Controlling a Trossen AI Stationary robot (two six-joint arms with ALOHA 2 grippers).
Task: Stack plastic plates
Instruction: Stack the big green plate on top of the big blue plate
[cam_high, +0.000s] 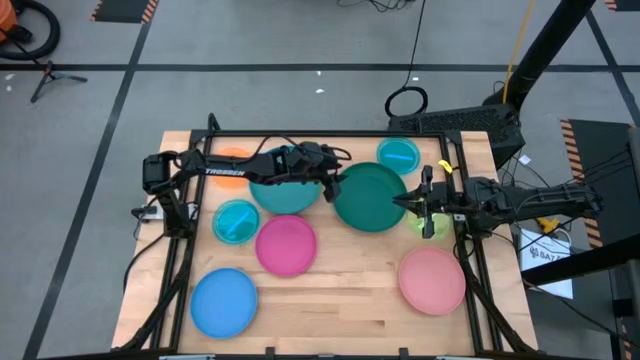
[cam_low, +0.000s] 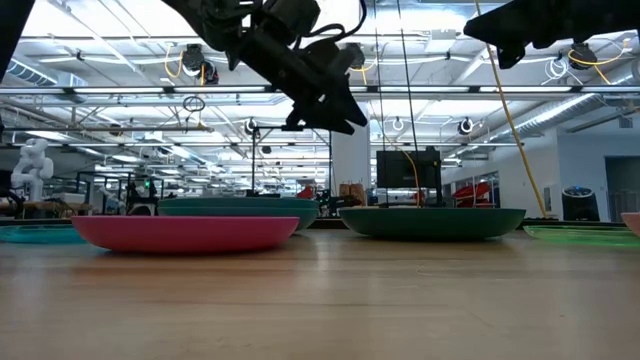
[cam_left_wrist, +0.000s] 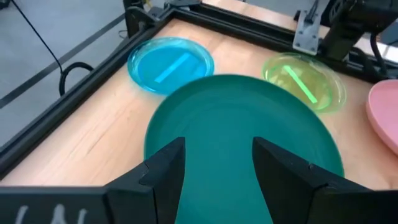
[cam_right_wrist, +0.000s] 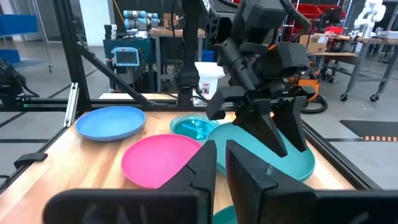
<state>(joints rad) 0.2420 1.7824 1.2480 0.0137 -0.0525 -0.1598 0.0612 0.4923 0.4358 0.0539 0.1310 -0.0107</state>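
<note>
Several plastic plates lie flat on the wooden table. The large teal plate (cam_high: 283, 193) and the large dark green plate (cam_high: 370, 197) sit side by side at the middle. My left gripper (cam_high: 326, 178) hangs open between them, its fingers over the dark green plate's (cam_left_wrist: 239, 134) left rim, and is raised clear in the low view (cam_low: 325, 105). My right gripper (cam_high: 414, 203) is shut and held high (cam_low: 515, 35) at the dark green plate's right edge, over the small lime plate (cam_high: 431, 224). The fingertips (cam_right_wrist: 221, 165) nearly meet.
Around the two big plates lie an orange plate (cam_high: 232, 155) under the left arm, cyan plates (cam_high: 398, 153) (cam_high: 236, 220), a magenta plate (cam_high: 286, 244), a blue plate (cam_high: 224, 302) and a pink plate (cam_high: 432, 280). A black frame (cam_high: 300, 134) borders the table. Bare wood (cam_high: 340, 300) shows at the near middle.
</note>
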